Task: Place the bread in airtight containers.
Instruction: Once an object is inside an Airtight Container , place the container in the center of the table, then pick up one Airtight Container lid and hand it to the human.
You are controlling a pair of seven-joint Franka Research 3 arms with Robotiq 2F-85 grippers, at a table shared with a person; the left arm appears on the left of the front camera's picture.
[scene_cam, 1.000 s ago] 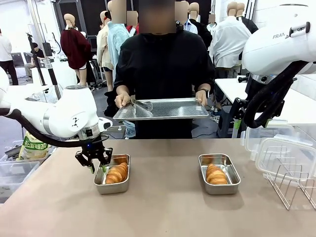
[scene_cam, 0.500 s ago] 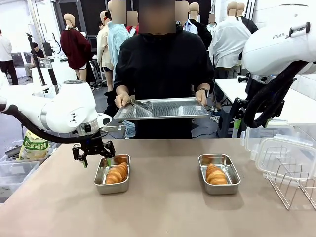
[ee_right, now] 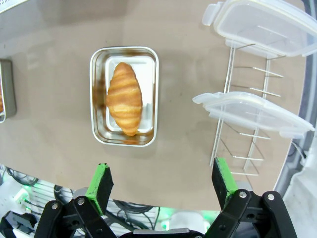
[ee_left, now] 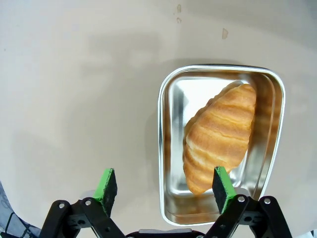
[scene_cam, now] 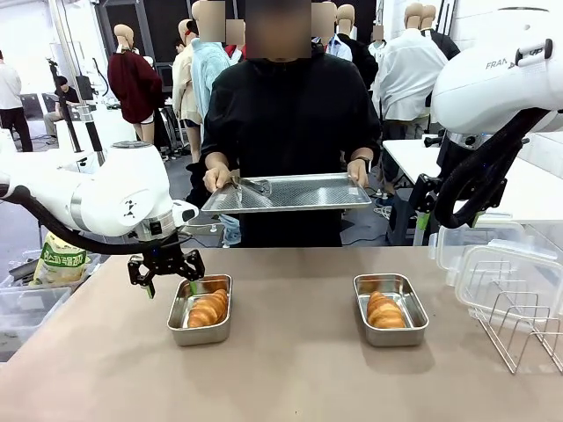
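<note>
On table (scene_cam: pixel 290 378) | 2 lidless steel pans (scene_cam: pixel 199 337) | 1 golden ridged roll (scene_cam: pixel 208 309) each

2 pans (scene_cam: pixel 201 338) — polished steel, mirror-bright inside. 2 rolls (scene_cam: pixel 208 309) — glossy ridged crust. Lids (ee_right: pixel 257 111): clear smooth plastic. Surface (scene_cam: pixel 290 378): matt, smooth.

A: What stands around the brown table (scene_cam: pixel 299 378)?
B: A wire rack (scene_cam: pixel 519 327) at its right edge. Beyond the far edge, a person (scene_cam: pixel 290 123) in black holds a flat perforated tray (scene_cam: pixel 308 195) bearing metal tongs (scene_cam: pixel 253 185).
</note>
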